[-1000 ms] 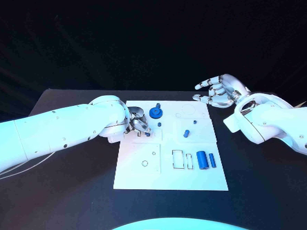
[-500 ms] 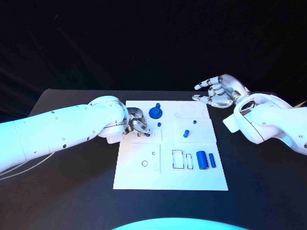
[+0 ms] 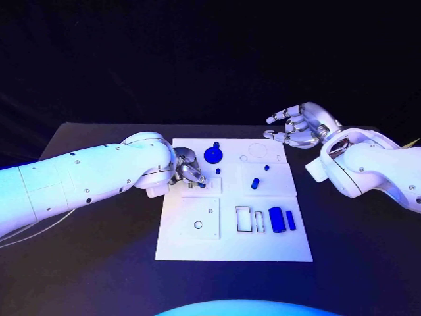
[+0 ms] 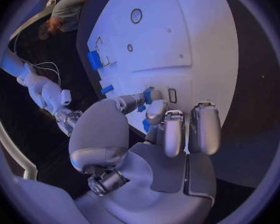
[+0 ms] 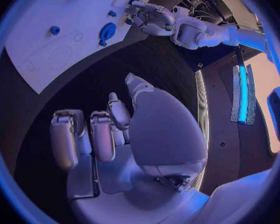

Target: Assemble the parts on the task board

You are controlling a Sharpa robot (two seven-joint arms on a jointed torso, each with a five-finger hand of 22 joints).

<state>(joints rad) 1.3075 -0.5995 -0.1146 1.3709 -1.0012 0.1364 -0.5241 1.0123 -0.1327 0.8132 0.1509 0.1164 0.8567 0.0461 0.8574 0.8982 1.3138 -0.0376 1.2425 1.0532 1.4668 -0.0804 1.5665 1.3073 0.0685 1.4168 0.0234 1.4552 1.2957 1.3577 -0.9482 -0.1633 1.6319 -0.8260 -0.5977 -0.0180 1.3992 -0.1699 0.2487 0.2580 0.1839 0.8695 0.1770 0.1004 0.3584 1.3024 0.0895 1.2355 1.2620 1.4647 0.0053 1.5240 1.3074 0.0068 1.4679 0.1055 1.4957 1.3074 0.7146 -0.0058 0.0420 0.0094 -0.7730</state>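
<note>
Lying in the middle of the black table (image 3: pixel 97 263), the white task board (image 3: pixel 234 243) runs lengthwise from 12 to 6 o'clock in the head view. The left hand (image 3: pixel 190 172) sits at the board's 9 o'clock edge, in its upper half, fingers bent down over the plate; in the left wrist view the fingertips (image 4: pixel 154 95) are nearly closed by a small blue part (image 4: pixel 144 107), above the white surface, but it is not clear whether this hand holds that piece. The right hand (image 3: pixel 300 126) hovers off the board's 1 o'clock corner, above the dark table, fingers spread and loosely curved with nothing in them, and the right wrist view shows the same bare palm (image 5: pixel 159 129) over black tabletop.

On the board, a round blue knob-like part (image 3: pixel 214 156) stands near the 12 o'clock end, with a small blue peg (image 3: pixel 216 144) just beyond it. A short blue pin (image 3: pixel 218 171) lies just at 6 o'clock of the knob, near the left hand's fingertips. Toward 3 o'clock from there two small blue pieces (image 3: pixel 256 183) sit close together in a square panel. In the lower half, toward 4 o'clock, a blue cylinder (image 3: pixel 277 220) lies beside a slimmer blue bar (image 3: pixel 290 220), both parallel to the board's long side, next to two empty rectangular slots (image 3: pixel 243 218). A small round hole (image 3: pixel 198 224) marks the panel at 7 o'clock
</note>
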